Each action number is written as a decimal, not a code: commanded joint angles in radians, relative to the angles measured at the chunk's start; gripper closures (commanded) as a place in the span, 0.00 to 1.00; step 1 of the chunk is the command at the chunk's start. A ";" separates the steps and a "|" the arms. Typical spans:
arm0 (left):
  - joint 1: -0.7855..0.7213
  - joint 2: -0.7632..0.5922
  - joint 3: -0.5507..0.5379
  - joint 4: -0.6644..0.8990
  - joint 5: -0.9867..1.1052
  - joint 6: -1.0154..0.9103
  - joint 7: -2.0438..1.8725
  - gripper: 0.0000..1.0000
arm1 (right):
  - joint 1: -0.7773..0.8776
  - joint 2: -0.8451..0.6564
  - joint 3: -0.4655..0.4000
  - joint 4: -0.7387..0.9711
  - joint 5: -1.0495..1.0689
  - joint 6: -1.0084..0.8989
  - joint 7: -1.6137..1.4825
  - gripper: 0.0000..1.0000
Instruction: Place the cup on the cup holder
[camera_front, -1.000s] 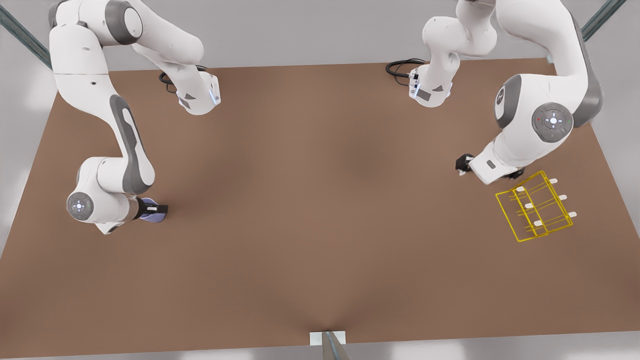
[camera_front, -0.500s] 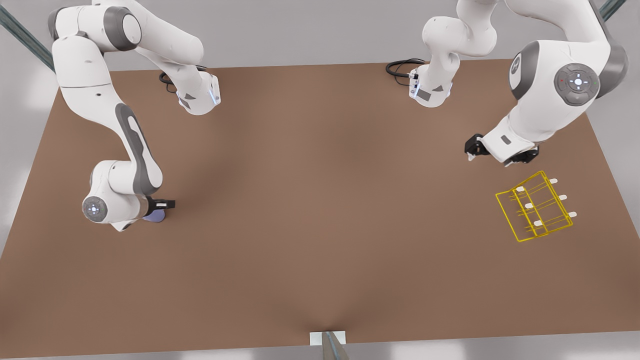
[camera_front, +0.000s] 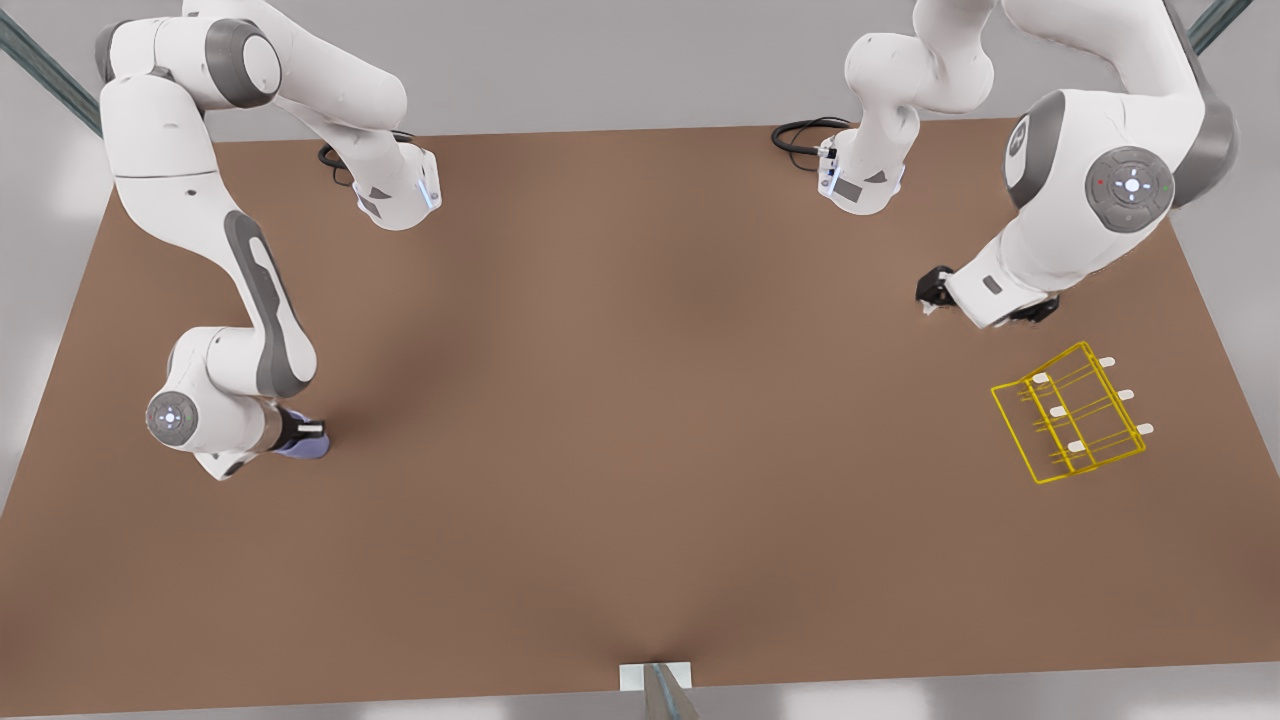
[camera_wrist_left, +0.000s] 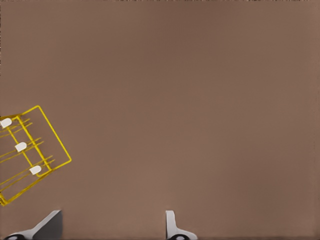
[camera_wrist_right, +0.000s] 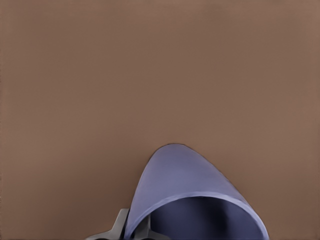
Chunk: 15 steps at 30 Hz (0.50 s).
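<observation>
The lavender-blue cup (camera_front: 306, 449) is at the front view's left, just over the brown table, with my right gripper (camera_front: 304, 431) shut on its wall. In the right wrist view the cup (camera_wrist_right: 185, 175) lies tilted with its open mouth toward the camera, and the gripper (camera_wrist_right: 135, 231) pinches its rim. The yellow wire cup holder (camera_front: 1057, 411) with white-capped prongs rests on the table at the front view's right. My left gripper (camera_front: 930, 292) hovers open a little beyond it. The left wrist view has the holder (camera_wrist_left: 21, 146) off to one side of the open left gripper (camera_wrist_left: 112, 229).
The brown table (camera_front: 640, 400) stretches wide between the cup and the holder. Both arm bases (camera_front: 395, 195) stand at the far edge with black cables. A small white bracket (camera_front: 655, 677) sits at the near edge.
The right gripper with the cup swung toward the front view's right, then came back left. The left arm rose away from the holder, then shifted slightly left.
</observation>
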 joint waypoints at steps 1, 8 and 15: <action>0.096 -0.058 -0.086 -0.091 -0.002 0.030 -0.014 0.00 | 0.003 -0.003 0.001 0.016 0.006 0.007 -0.001 0.79; 0.132 -0.084 -0.089 -0.275 0.010 0.351 -0.054 0.00 | 0.044 -0.006 0.109 0.090 0.443 -0.121 0.102 0.79; 0.133 -0.041 -0.082 -0.237 0.011 0.285 -0.049 0.00 | 0.299 0.121 0.221 0.275 1.037 -0.184 0.367 0.79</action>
